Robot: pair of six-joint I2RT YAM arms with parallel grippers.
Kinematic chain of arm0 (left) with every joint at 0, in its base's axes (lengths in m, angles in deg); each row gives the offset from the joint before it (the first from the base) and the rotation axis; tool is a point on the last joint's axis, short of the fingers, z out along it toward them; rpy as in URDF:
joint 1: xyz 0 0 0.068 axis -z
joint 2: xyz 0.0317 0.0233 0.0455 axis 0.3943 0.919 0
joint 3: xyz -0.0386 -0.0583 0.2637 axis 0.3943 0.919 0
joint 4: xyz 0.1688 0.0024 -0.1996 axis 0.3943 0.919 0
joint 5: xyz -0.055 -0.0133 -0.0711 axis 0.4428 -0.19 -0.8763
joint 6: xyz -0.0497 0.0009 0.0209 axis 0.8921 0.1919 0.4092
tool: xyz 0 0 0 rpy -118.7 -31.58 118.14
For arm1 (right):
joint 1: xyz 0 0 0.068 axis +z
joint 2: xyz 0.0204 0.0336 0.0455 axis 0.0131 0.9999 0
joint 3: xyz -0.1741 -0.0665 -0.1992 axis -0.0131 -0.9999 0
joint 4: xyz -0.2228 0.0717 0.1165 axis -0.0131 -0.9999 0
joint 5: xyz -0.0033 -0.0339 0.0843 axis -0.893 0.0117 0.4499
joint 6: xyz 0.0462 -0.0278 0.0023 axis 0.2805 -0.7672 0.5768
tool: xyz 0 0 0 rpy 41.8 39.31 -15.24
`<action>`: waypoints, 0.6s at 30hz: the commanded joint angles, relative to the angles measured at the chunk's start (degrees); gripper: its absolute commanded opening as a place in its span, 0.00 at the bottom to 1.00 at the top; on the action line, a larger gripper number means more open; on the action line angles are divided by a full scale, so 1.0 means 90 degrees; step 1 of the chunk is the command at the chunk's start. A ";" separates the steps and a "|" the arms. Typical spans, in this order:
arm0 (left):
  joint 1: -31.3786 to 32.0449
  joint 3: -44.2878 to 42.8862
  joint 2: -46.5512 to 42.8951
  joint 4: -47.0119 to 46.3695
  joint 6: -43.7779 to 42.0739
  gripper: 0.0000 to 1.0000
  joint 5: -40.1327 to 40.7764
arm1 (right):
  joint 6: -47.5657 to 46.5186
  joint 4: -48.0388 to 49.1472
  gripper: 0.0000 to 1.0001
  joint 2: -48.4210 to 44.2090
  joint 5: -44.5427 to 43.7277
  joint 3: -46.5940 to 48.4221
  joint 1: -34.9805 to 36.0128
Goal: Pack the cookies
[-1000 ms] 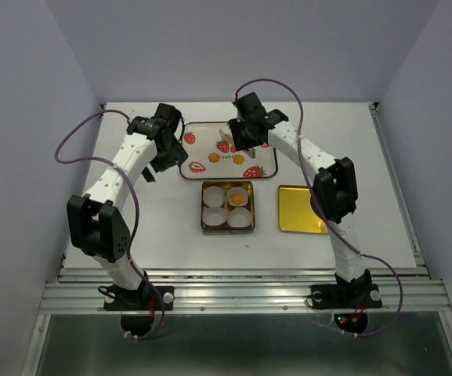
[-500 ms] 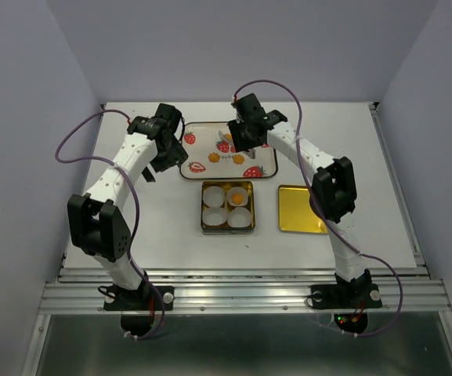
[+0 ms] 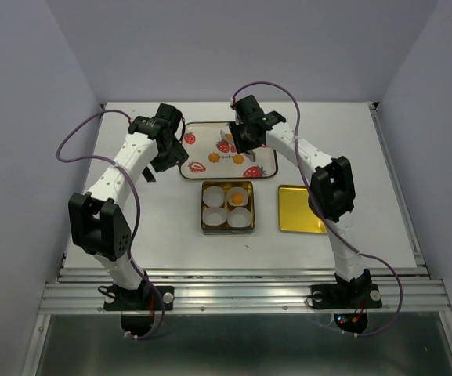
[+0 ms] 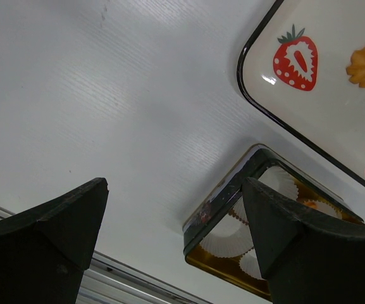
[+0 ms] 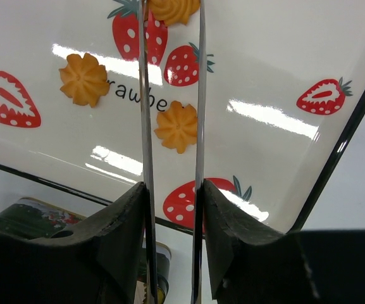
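Observation:
Three orange-yellow cookies lie on the strawberry-printed tray (image 5: 283, 69): one at the left (image 5: 84, 79), one in the middle (image 5: 178, 126), and one at the far end (image 5: 173, 9) between the tips of the metal tongs (image 5: 145, 114). My right gripper (image 5: 173, 187) is shut on these tongs above the tray (image 3: 210, 160). A fourth cookie (image 3: 237, 193) sits in a white paper cup in the square tin (image 3: 202, 207). My left gripper (image 4: 176, 185) is open and empty over the table, left of the tray and the tin (image 4: 223, 202).
The tin holds several white paper cups. Its gold lid (image 3: 301, 208) lies flat to the right of it. The table's near metal rail (image 3: 241, 294) runs along the front. Purple cables loop above both arms.
My right gripper with the tongs has stayed in place over the tray. The left arm has not visibly moved.

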 commanded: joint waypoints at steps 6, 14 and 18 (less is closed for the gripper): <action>0.0020 -0.0172 0.0018 0.0070 0.0014 0.99 0.0062 | -0.0097 0.0327 0.41 -0.0162 -0.0093 0.0258 -0.0038; 0.0020 -0.0249 0.0047 0.0051 0.0034 0.99 0.0052 | -0.0106 0.0463 0.38 -0.0775 0.0004 -0.0052 -0.0038; 0.0020 -0.0337 0.0096 0.0031 0.0053 0.99 0.0043 | -0.0233 0.0512 0.38 -0.1284 0.0131 -0.0570 -0.0038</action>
